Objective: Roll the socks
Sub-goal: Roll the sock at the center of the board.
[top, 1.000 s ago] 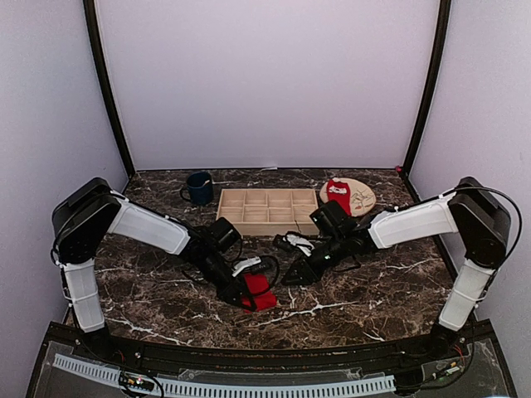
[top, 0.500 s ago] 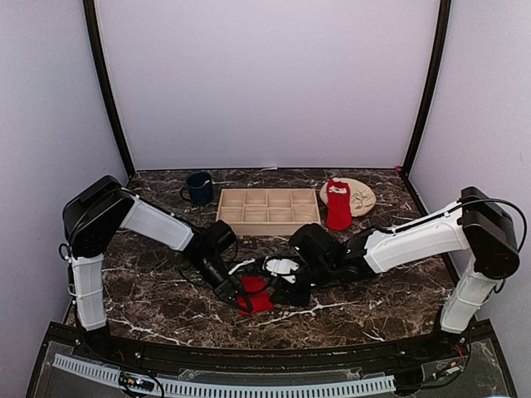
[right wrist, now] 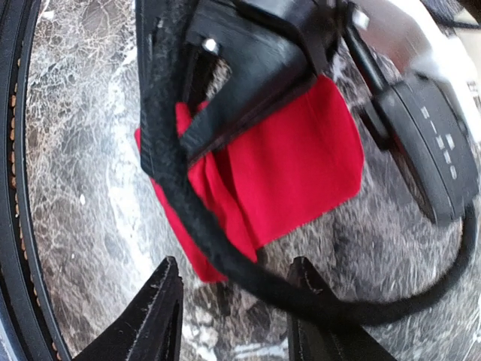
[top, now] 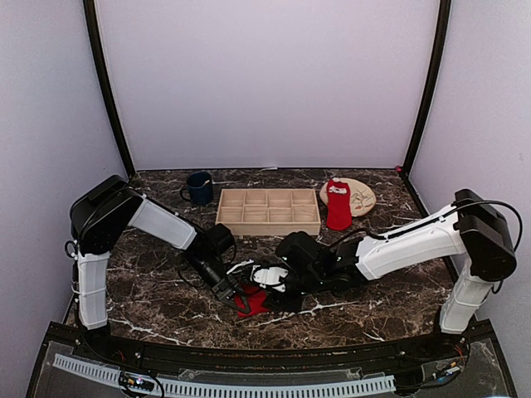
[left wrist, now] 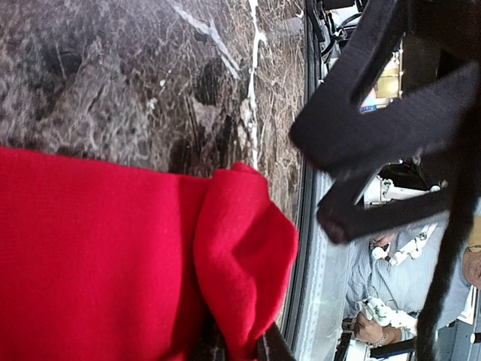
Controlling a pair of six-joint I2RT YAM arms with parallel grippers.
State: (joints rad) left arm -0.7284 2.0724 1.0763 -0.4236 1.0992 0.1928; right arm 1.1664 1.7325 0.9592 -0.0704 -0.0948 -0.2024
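One red sock [top: 254,301] lies folded on the marble near the front edge. My left gripper [top: 236,292] is shut on a bunched fold of it; in the left wrist view the red sock [left wrist: 113,256] fills the lower left, and the left gripper [left wrist: 240,344] pinches the fold at the bottom edge. My right gripper [top: 265,288] hovers just right of the sock, open. In the right wrist view the right gripper [right wrist: 234,301] is spread above the marble, holding nothing, the sock [right wrist: 289,169] just beyond its tips. The other sock [top: 338,204] lies flat at the back right.
A wooden compartment tray [top: 268,211] stands at the back middle and a dark blue mug [top: 199,188] to its left. The second sock half rests on a round tan plate [top: 361,196]. A black cable [right wrist: 248,271] from the left arm crosses between my right fingers and the sock.
The right arm has swung left and forward from near the tray to the sock at the left gripper, its jaws widening. The left gripper still holds the sock, shifted slightly.
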